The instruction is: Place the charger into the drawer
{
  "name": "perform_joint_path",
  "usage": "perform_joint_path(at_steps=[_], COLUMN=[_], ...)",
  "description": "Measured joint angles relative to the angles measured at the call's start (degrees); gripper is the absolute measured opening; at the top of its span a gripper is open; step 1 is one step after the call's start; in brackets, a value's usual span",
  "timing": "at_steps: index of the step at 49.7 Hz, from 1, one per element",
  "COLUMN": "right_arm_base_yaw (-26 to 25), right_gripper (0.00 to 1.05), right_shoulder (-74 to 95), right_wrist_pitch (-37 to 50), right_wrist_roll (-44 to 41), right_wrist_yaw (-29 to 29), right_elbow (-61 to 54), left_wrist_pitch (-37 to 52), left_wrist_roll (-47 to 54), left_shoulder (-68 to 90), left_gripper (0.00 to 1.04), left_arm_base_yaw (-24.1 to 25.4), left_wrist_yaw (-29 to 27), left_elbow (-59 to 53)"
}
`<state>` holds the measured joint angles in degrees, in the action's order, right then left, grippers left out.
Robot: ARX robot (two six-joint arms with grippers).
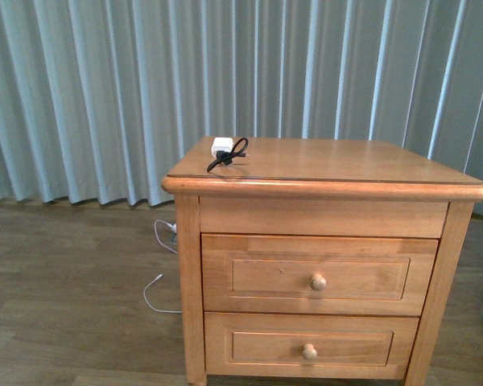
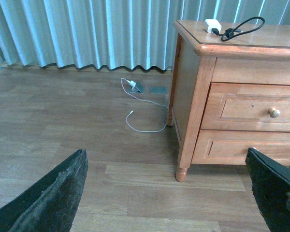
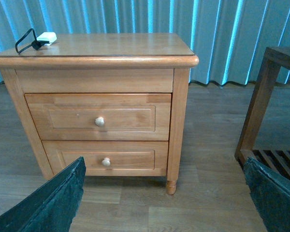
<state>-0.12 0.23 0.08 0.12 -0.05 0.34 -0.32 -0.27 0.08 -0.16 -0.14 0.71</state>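
While two drawers (image 1: 258, 277) (image 1: 249, 347) sit shut, one charger (image 1: 222, 146) above, two knobs (image 1: 318, 281) (image 1: 309, 351)

White charger (image 1: 221, 146), light-wood drawer (image 1: 319, 275)

Only the jaws are in shot. The left gripper (image 2: 165, 154) has two black wedge-shaped fingers (image 2: 53, 198), broad at the base and narrowing to blunt tips. Surface matte, grainy, slightly speckled grey; possibly rubber or foam padding, too blurred to be sure. The right gripper (image 3: 164, 162) has the same two wedges, dark with a blue-green cast, coarse texture, straight inner edges.
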Motion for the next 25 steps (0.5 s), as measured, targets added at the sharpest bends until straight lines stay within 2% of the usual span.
perform_joint_path(at_steps=[25], right_arm_base_yaw=[0.0], right_gripper=[0.97], right_shoulder=[0.0], right_wrist_pitch=[0.0], right_wrist_roll=[0.0], right_wrist_yaw=[0.0], right_elbow=[0.0], left_wrist_pitch=[0.0], left_wrist_roll=[0.0], left_shoulder=[0.0], left_gripper=[0.99], left_arm_base_yaw=[0.0], left_wrist_yaw=[0.0], left_elbow=[0.0])
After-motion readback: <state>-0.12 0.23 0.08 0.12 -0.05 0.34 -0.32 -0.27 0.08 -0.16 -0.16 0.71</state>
